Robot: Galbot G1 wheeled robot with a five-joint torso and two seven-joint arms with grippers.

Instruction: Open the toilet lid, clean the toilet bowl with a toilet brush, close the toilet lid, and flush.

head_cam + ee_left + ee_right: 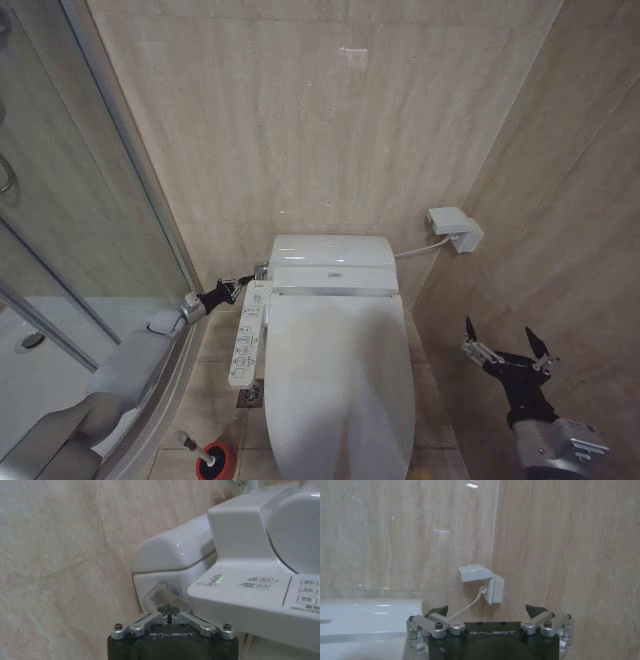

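My left gripper (170, 612) has its fingers pinched together with nothing between them, its tip at the oval flush button (161, 597) on the side of the tank (332, 250), touching it or just short; I can't tell which. My right gripper (507, 347) hangs spread wide and empty beside the toilet, near the wall socket (482, 582). The toilet lid (338, 385) lies closed over the bowl, and the toilet brush (195, 446) stands in its red holder (214, 462) on the floor. I judge only the flush remains.
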